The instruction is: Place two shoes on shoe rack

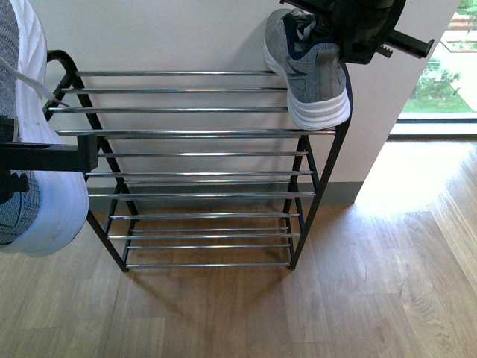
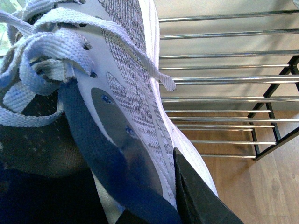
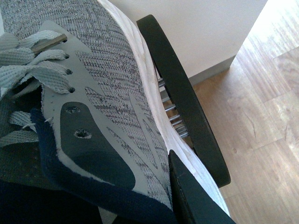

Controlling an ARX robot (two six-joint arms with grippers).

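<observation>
**Student:** Where are the shoes, and what are the grippers doing?

**Tutor:** The right shoe (image 1: 313,74) is at the right end of the rack's (image 1: 194,133) top tier, toe toward the wall. The right gripper (image 1: 350,33) is clamped on its collar, with one finger (image 3: 196,196) flat against the knit side. The left shoe (image 1: 30,149) hangs clear of the rack, outside its left arch (image 1: 59,63), gripped the same way by the left gripper (image 1: 45,156).

**Student:** Is the right shoe resting on the bars?

**Tutor:** I cannot tell. Its sole overlaps the front bars, but contact is hidden. The wrist view shows the sole just beside the right arch (image 3: 187,93).

**Student:** So how should this step be done well?

**Tutor:** My judgement is to level the sole across several bars. Keep it inside the arch, with the heel not overhanging the front, and only then let go. The left shoe needs to be carried inward over the arch to the free span beside the right shoe.
</observation>
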